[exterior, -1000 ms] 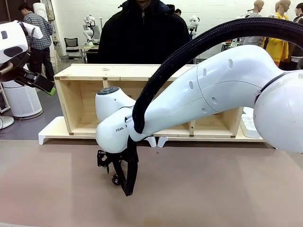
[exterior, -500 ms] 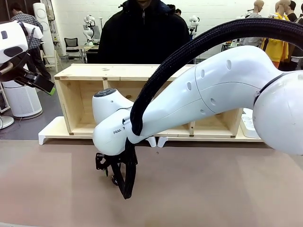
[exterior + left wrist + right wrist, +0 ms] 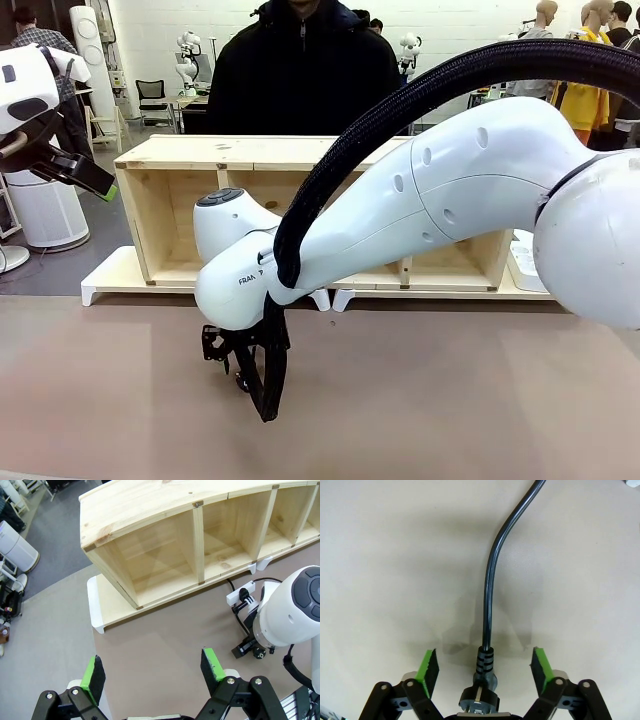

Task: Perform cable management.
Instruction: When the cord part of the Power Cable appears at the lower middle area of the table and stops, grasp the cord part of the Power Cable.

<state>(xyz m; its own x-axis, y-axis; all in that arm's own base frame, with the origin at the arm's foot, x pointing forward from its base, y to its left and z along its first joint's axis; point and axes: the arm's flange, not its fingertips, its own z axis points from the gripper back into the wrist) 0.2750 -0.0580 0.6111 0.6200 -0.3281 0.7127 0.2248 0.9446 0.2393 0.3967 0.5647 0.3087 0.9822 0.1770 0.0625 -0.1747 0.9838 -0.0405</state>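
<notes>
The cable, a thin smooth black cord, runs down the tan table to its black plug. My right gripper is open, one green pad on each side of the plug and clear of it. In the front view the right gripper hangs low over the table in front of the wooden shelf. My left gripper is open and empty, held high at the left. From there the cable shows beside the right wrist.
A white power strip lies by the shelf's foot, on the wooden base board. The right arm's thick braided hose arcs across the front view. A person in black stands behind the shelf.
My right arm shifted slightly left and lower over the table. The left arm has not moved.
</notes>
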